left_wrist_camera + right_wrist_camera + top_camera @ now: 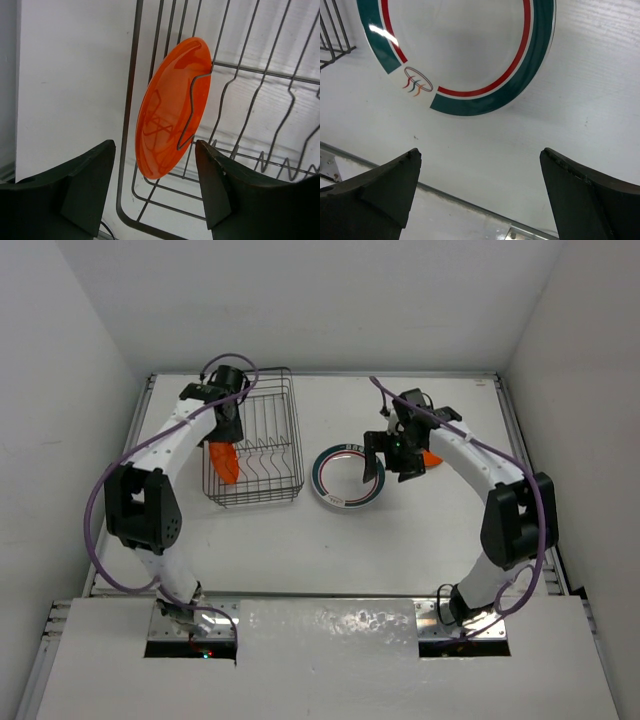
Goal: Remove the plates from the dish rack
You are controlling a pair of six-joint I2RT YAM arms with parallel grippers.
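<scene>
Your table (400, 540) is a flat, matte white sheet. Toward 10 o'clock on it in the top view sits the dish rack (270, 440), a rectangular basket of thin dark wire with bent upright prongs. Near the rack, at its 3 o'clock, a round glossy white plate (347, 477) with a broad teal band and a thin red ring lies flat on the table. A smaller, smooth orange plate (167, 105) stands on edge in the rack's 7 o'clock corner, leaning against a prong. Your left gripper (154, 150) hangs over it, its dark jaws apart on either side of the rim and not touching it. Your right gripper (480, 152) gapes wide by the white plate's 3 o'clock edge.
</scene>
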